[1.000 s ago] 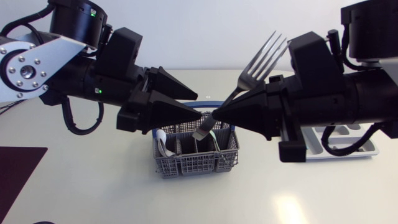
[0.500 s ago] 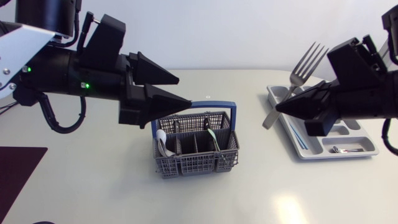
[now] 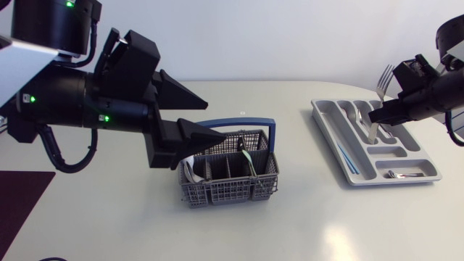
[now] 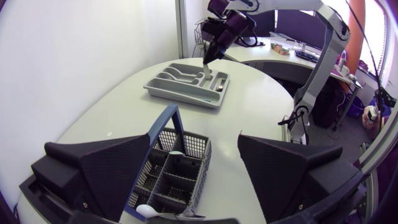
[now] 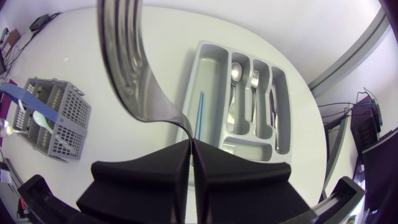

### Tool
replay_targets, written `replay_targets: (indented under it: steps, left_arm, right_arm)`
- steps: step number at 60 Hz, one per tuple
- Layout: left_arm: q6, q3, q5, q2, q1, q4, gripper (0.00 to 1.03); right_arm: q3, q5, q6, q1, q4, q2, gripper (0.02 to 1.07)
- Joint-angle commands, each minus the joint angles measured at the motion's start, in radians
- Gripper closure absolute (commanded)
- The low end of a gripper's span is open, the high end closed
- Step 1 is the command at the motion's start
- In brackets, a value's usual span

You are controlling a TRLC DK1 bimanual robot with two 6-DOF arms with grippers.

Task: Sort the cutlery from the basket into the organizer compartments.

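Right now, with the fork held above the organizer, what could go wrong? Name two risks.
1. The right gripper pinches the fork only by its thin handle, tines up and tilted, so it might swing or slip on release.
2. In the organizer a spoon and a stored fork lie in neighbouring compartments. A small offset could drop the held one among the spoons.

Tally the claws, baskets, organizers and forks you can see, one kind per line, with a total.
Claws: 2, the left claw open, the right claw shut.
Baskets: 1, the basket.
Organizers: 1, the organizer.
Forks: 2, the held fork in the right claw and the tray fork lying in the organizer.
Total: 6.
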Motion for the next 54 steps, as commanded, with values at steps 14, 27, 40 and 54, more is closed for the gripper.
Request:
replay_targets:
  steps: [14,27,40,54]
  left_arm:
    - [0.028,-0.033,-0.073,-0.016,-0.059,-0.012,0.06]
    - [0.042,-0.045,-0.103,-0.015,-0.079,-0.012,0.06]
    - [0.045,-0.050,-0.110,-0.015,-0.086,-0.012,0.06]
    - [0.045,-0.053,-0.110,-0.012,-0.096,-0.010,0.06]
  right_arm:
    - [0.202,0.153,0.032,-0.052,0.051,0.283,1.02]
    - [0.424,0.251,0.086,-0.074,-0.007,0.513,1.02]
    - [0.624,0.293,0.108,-0.116,-0.073,0.699,1.02]
    - [0.704,0.299,0.129,-0.132,-0.102,0.797,1.02]
